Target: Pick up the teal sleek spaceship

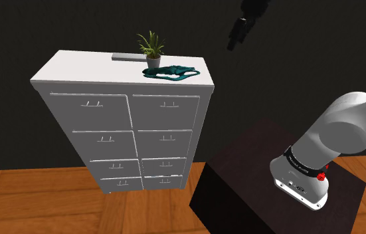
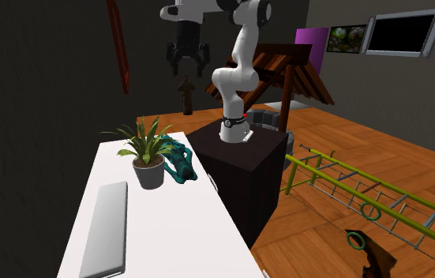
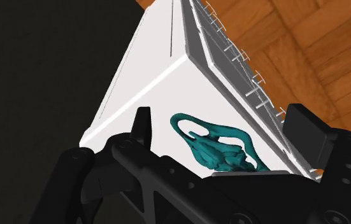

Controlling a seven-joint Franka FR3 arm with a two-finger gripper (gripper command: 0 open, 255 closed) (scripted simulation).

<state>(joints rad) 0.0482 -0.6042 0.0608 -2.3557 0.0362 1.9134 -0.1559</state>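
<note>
a: where is the teal spaceship (image 1: 171, 72) lying?

b: it's lying on top of the white dresser (image 1: 88, 70), at the shoulder view's right end of the top, close to the edge over the drawers. a small potted plant (image 1: 151, 50) is standing just beside it; i cannot tell whether the two are touching.

a: and how is it looking from the other camera?

b: in the second exterior view the spaceship is sitting at the plant's right, on the side facing the dark stand (image 2: 235, 170).

a: what is the gripper (image 2: 187, 69) doing?

b: it's hanging high in the air, well above the dresser top and well apart from the spaceship. its two black fingers (image 3: 143, 124) are standing wide apart and gripping nothing. in the wrist view the spaceship is showing in the gap between them, far beyond the tips.

a: is anything else lying up there?

b: a flat grey slab (image 1: 129, 57) is lying on the top near the plant, apart from the spaceship. the dresser and the stand are standing side by side on a wooden floor (image 1: 35, 199).
</note>
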